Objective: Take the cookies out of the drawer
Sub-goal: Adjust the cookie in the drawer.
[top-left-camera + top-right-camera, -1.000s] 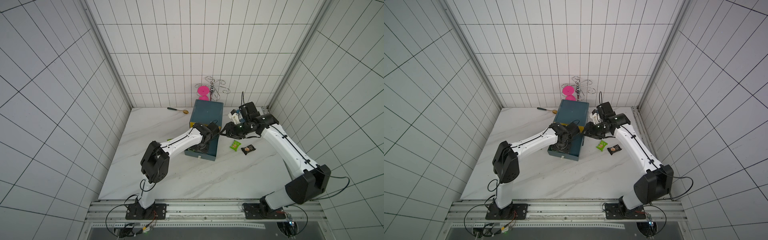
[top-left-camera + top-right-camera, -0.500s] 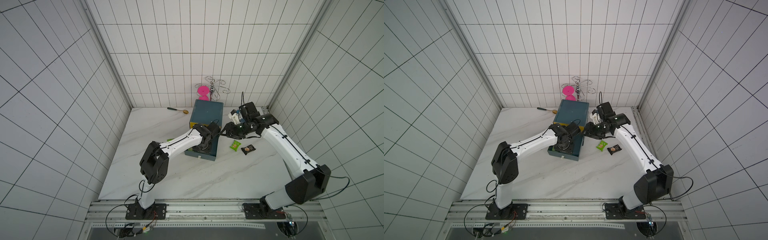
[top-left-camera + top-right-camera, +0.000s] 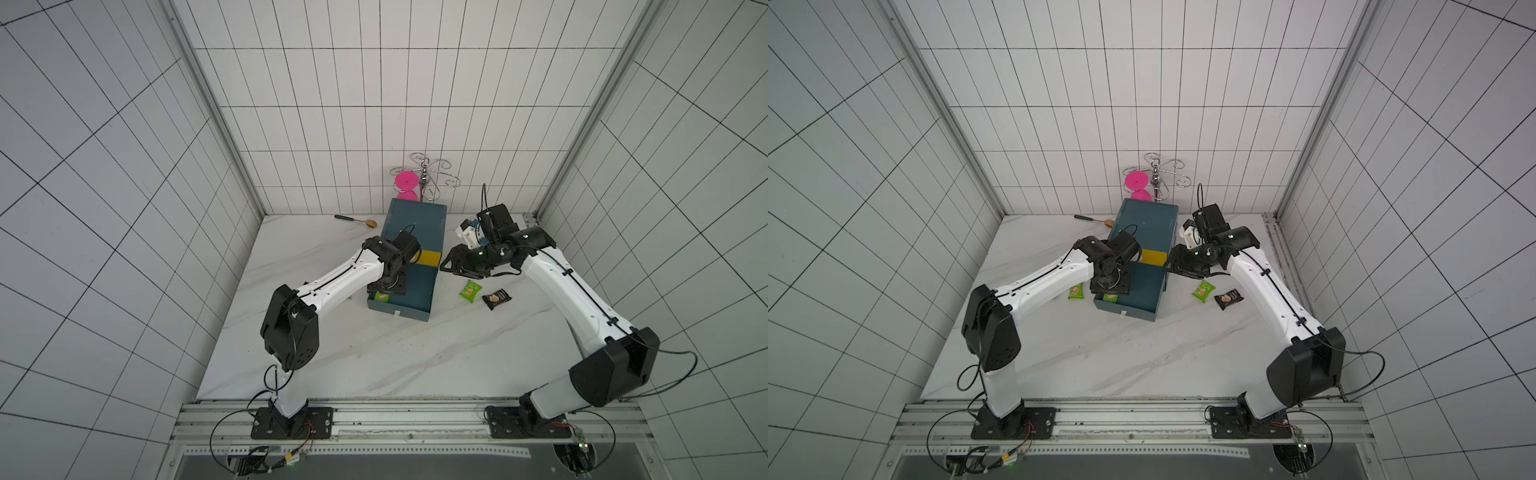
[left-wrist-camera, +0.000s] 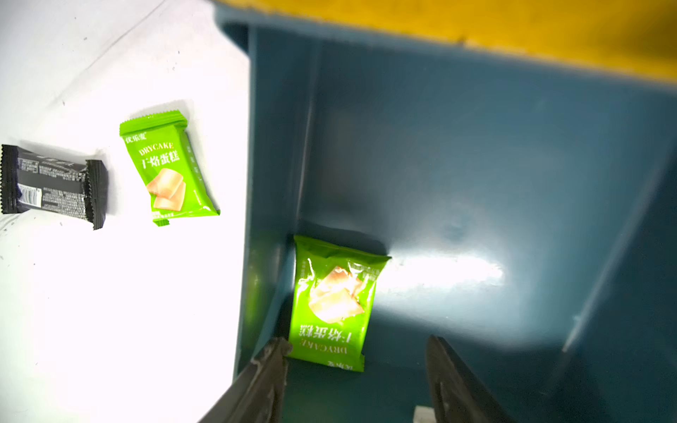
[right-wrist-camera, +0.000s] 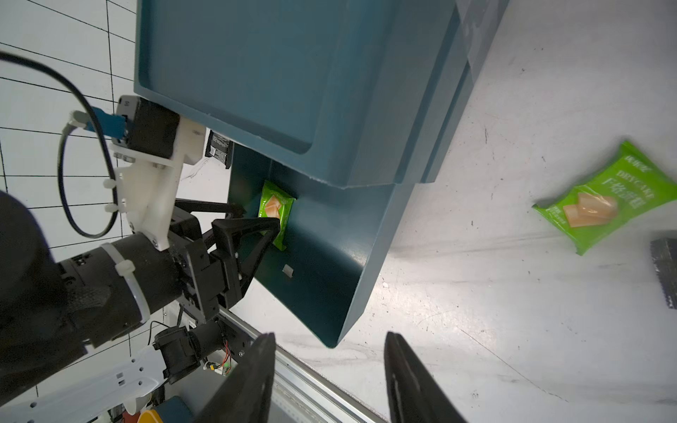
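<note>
Teal plastic drawer (image 3: pixel 417 291), standing pulled out toward the near edge of the pale marbled worktop (image 3: pixel 374 353) from a matching teal cabinet (image 3: pixel 417 224) with a yellow strip above the opening.

Contents: one green cookie packet (image 4: pixel 333 300), lying flat in the near-left corner, close to the left wall.

Left end effector (image 4: pixel 355 366) hung over that corner with jaws apart, gripping nothing. One fingertip (image 4: pixel 273 357) stood just beside the packet's corner.

Outside the drawer, on the worktop:
- To its left lay a second green packet (image 4: pixel 166 168) and a black packet (image 4: pixel 51 185).
- To its right lay a third green packet (image 3: pixel 470 290) and another black packet (image 3: pixel 496 298), just beside each other.

Right end effector (image 5: pixel 329 366) was held beside the cabinet's right side, above the worktop, jaws apart and empty.

Sundries by the far wall: spoon (image 3: pixel 357 220), pink cup (image 3: pixel 406 183), chrome rack (image 3: pixel 432 178).
</note>
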`<state>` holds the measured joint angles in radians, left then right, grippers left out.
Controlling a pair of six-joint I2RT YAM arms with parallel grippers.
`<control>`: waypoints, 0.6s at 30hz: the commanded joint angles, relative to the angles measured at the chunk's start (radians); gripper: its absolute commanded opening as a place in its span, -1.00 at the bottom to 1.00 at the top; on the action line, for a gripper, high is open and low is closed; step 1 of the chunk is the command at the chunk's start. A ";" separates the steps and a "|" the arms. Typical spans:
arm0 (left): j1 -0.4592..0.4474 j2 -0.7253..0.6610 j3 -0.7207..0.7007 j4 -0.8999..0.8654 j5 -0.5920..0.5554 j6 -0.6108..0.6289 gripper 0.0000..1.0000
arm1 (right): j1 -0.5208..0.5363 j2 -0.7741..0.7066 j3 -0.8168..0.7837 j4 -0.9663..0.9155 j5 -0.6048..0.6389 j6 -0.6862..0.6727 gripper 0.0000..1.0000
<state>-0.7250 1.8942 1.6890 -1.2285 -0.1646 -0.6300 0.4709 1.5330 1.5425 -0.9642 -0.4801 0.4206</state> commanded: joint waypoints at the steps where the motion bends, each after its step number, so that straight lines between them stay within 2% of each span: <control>1: 0.000 0.049 0.020 -0.010 -0.029 0.007 0.28 | -0.002 0.019 0.036 -0.019 -0.015 -0.022 0.03; 18: -0.037 0.089 -0.006 0.094 0.113 -0.002 0.28 | -0.002 0.044 0.044 -0.021 -0.022 -0.032 0.04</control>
<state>-0.7509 1.9652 1.6844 -1.2091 -0.1005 -0.6292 0.4709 1.5688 1.5452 -0.9699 -0.4908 0.3992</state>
